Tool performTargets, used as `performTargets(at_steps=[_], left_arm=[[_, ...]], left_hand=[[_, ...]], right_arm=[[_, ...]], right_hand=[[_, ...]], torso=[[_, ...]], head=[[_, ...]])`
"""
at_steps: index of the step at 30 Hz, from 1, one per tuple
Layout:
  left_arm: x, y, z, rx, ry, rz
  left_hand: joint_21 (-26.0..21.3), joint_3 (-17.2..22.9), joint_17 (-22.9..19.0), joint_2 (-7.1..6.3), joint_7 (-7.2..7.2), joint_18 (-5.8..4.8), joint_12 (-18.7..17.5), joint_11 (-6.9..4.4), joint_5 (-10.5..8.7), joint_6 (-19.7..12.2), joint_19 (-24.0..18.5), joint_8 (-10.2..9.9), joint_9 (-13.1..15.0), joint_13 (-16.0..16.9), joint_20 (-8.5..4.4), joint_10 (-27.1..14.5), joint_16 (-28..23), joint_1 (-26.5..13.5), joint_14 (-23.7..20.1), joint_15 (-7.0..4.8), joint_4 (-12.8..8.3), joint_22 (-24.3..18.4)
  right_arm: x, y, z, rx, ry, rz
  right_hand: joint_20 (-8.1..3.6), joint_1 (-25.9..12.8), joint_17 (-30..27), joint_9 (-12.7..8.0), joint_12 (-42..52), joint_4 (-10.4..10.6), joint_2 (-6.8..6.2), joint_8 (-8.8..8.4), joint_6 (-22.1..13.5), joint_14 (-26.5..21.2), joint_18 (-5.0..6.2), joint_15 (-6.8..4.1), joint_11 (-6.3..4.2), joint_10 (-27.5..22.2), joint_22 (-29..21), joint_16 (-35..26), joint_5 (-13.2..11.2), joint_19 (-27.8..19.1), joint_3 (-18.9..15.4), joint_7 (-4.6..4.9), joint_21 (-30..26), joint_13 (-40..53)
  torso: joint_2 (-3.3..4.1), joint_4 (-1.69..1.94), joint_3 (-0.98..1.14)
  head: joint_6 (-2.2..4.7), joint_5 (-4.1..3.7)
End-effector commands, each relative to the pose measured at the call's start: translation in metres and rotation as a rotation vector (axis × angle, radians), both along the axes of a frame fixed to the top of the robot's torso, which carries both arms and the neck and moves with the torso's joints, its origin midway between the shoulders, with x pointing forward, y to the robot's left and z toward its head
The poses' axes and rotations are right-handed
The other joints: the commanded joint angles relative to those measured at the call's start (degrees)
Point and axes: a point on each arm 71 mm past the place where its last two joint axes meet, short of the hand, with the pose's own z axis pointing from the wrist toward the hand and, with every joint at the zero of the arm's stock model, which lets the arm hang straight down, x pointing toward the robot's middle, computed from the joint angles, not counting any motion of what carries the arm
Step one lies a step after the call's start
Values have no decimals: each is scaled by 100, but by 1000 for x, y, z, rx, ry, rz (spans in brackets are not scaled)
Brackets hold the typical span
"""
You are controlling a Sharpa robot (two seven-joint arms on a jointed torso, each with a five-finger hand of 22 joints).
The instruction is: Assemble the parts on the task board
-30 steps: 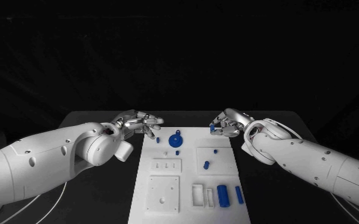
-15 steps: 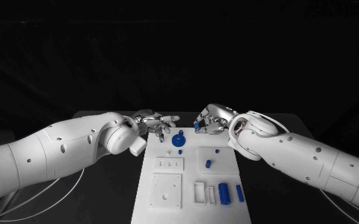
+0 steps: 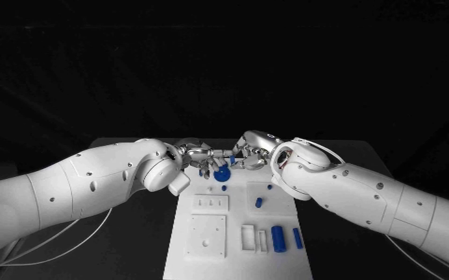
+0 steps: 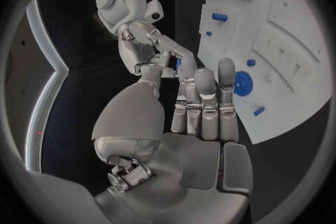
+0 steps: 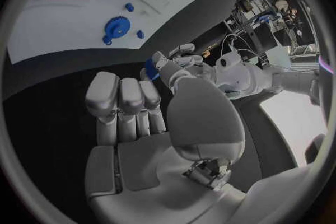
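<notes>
Blue parts are spread over the white task board (image 3: 211,238) on the black surface (image 3: 131,228), presumably laid out for fitting into its recesses. The left robot hand (image 3: 198,153) is reached in over the board's far end, fingers extended and nothing seen in them. Just beside it, a small blue part (image 5: 151,72) is pinched in the right robot hand (image 3: 251,153), above the blue gear (image 3: 222,175), probably for a handover.

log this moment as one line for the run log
left hand: touching small blue part | right hand: holds that part | hands meet above task board far end | blue gear on board
</notes>
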Motion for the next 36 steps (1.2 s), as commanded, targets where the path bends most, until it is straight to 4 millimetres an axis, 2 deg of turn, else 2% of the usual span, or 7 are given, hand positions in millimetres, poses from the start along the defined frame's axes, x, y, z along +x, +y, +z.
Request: performTargets(at_steps=[1,9,15,21,26,36], left_arm=[[1,-2,1,65,-34,-6],[0,-7,0,100,-46,-13],[1,-7,0,101,-44,-6],[4,-3,0,93,-44,12],[3,-4,0,82,-34,10],[2,-7,-1,83,-14,-12]], left_hand=[[-47,-5,-28,-53,26,-38,-12,2,8,18,-37,-26,-5,-14,7,-60,19,4,-61,6,36,22],[-206,-12,-147,-42,56,-36,-85,29,-10,-31,-19,-29,-224,-79,34,-87,-28,43,-87,31,8,109],[-293,-49,-185,42,64,-41,-113,39,-27,-44,-9,-25,-345,-103,43,-93,-37,82,-103,41,-58,169],[-315,-65,-192,69,63,-44,-119,37,-23,-45,-4,-24,-358,-108,42,-94,-37,109,-110,39,-111,198],[-386,-122,-207,133,61,-49,-129,37,-20,-44,10,-24,-393,-116,41,-93,-32,116,-111,40,-233,282],[-412,-130,-211,152,60,-51,-132,35,-42,-41,17,-26,-422,-118,41,-92,-29,145,-116,38,-279,325]], right_arm=[[-1,4,-1,-32,14,-1],[-4,11,-3,-44,28,13],[-5,13,-3,-48,34,21],[-6,16,-3,-49,39,27],[-7,17,-3,-50,41,29],[-7,19,-3,-49,43,26]], right_hand=[[4,35,2,45,-32,-16,37,25,10,-6,-18,-23,-19,-1,736,-27,16,160,25,-11,22,2],[9,20,-3,48,-35,-24,44,26,13,-8,-15,-21,-18,-6,736,-33,20,159,18,-13,19,-1],[10,13,-1,51,-33,-27,51,27,17,-6,-13,-21,-19,-7,736,-31,23,160,14,-15,17,-1],[11,8,-7,52,-52,-30,52,26,16,-9,-12,-20,-20,-18,735,-39,24,159,7,-15,12,-13],[12,2,-9,51,-57,-31,53,26,8,-8,-11,-20,-20,-20,734,-41,25,159,1,-15,8,-18],[13,-4,-9,53,-62,-32,56,26,11,-7,-8,-19,-22,-22,731,-42,26,160,-11,-17,-7,-24]], torso=[[6,3,3],[7,5,-2],[5,8,-2],[7,9,-4],[9,10,-2],[9,11,-4]], head=[[-7,-24],[-19,-24],[-19,-27],[-18,-39],[-20,-40],[-22,-25]])
